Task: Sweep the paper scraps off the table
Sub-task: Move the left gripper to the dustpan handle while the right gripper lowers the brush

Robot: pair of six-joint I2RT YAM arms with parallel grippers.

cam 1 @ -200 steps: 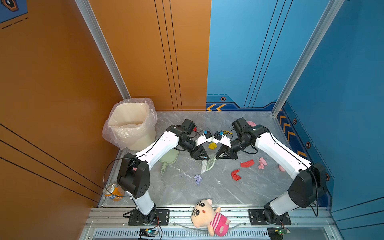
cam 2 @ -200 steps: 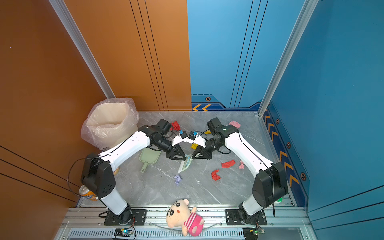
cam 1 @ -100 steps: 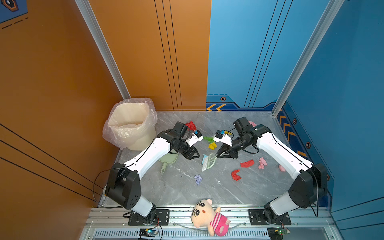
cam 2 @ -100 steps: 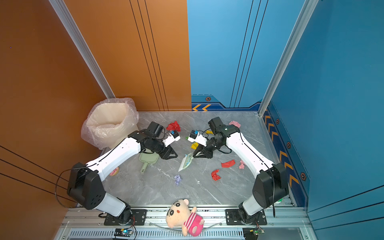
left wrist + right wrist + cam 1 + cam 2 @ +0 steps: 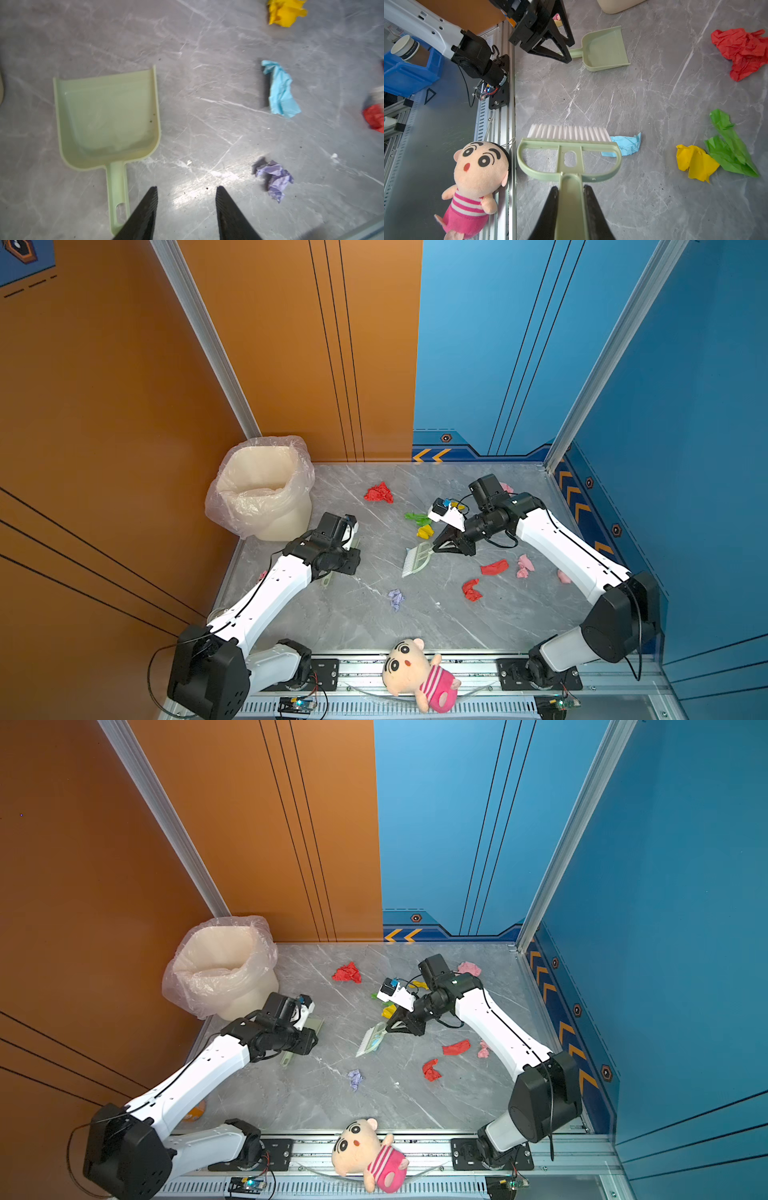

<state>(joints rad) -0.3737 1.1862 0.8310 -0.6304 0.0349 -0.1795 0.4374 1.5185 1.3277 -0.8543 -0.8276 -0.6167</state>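
Note:
My right gripper is shut on the handle of the pale green brush, whose bristles hang above the table next to a light blue scrap. My left gripper stands open and empty a hand's width above the table, next to the handle of the pale green dustpan. Paper scraps lie scattered: red at the back, green and yellow by the right gripper, lilac in the middle, red and pink to the right.
A cream bin lined with a clear bag stands at the back left corner. A plush doll in pink stripes lies on the front rail. Orange and blue walls close the back and sides.
My left arm has pulled back from the middle, away from the brush, to the dustpan on the left, and its jaws stand a little wider. My right gripper keeps the brush.

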